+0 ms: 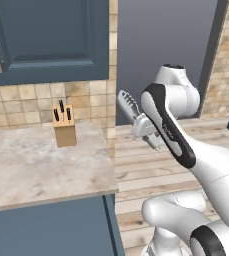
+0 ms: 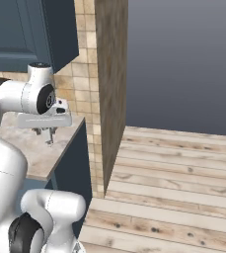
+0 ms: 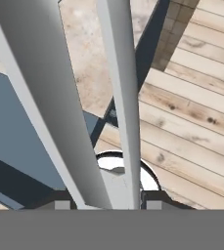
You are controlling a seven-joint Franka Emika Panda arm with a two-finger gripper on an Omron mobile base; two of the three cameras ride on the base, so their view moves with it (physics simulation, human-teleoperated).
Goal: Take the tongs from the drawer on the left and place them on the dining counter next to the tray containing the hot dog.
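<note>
My gripper (image 1: 136,121) is shut on the silvery tongs (image 1: 126,104), held in the air beside the corner of a marble worktop. Their scalloped tips point up and to the left, toward the tiled wall. In the hand view the tongs' two long metal arms (image 3: 59,97) rise from between my gripper (image 3: 107,203) toward the top of the picture, over the worktop's edge and the wooden floor. The drawer, the dining counter and the tray are out of view.
A short marble worktop (image 1: 31,165) with a wooden knife block (image 1: 64,127) stands to the left, under a dark blue wall cabinet (image 1: 51,35). A tiled wall end (image 2: 109,89) juts out beside it. Wooden floor (image 2: 173,178) stretches to the right.
</note>
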